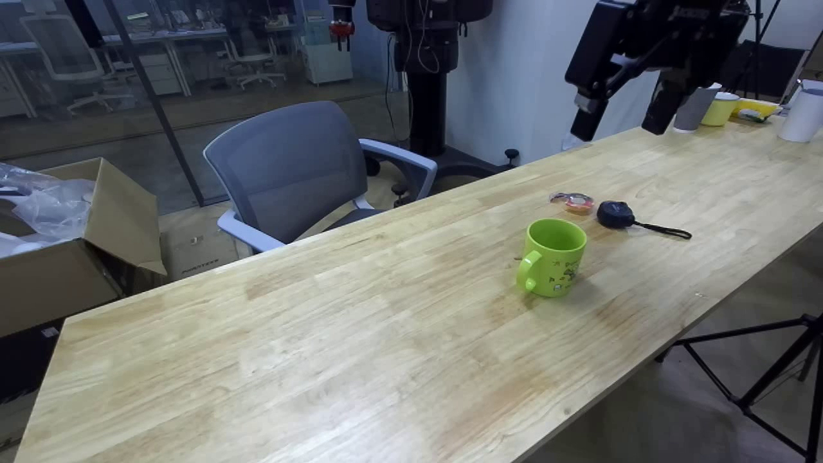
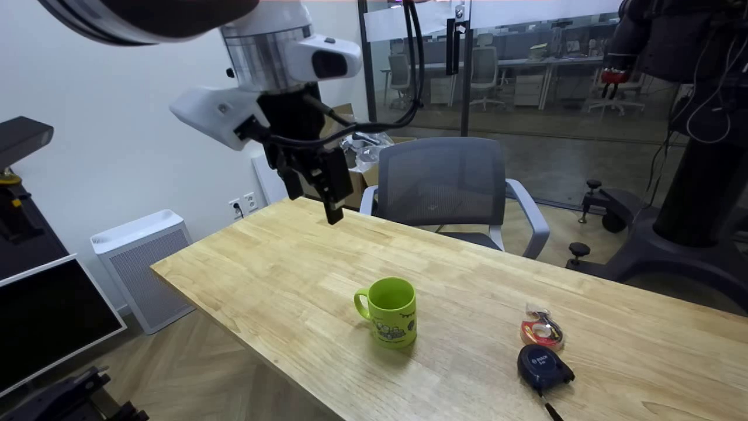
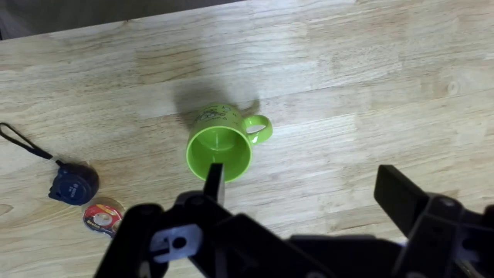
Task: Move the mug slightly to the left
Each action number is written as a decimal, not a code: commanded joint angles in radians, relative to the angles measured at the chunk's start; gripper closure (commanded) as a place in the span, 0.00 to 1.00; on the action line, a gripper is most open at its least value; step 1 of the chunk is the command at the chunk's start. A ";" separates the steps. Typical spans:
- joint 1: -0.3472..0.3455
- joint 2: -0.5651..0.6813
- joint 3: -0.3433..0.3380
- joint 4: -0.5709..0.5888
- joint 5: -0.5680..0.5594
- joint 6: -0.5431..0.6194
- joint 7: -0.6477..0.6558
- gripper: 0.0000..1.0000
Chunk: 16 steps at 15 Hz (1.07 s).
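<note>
The lime-green mug stands upright on the wooden table, and it shows in an exterior view with its handle on the left. In the wrist view the mug is left of centre, its handle pointing right. My gripper is open with nothing between its fingers. In the wrist view its left finger covers part of the mug's near rim. In both exterior views the gripper hangs well above the table, apart from the mug.
A dark tape measure with a strap and a red tape roll lie near the mug. A grey chair stands at the table edge. Cups and a yellow container stand at the table's far end.
</note>
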 commanded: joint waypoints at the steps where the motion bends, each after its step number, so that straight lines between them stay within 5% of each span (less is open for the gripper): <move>1: -0.018 0.050 -0.016 0.040 -0.034 0.025 0.025 0.00; 16: -0.037 0.136 -0.065 0.057 -0.010 0.052 0.000 0.00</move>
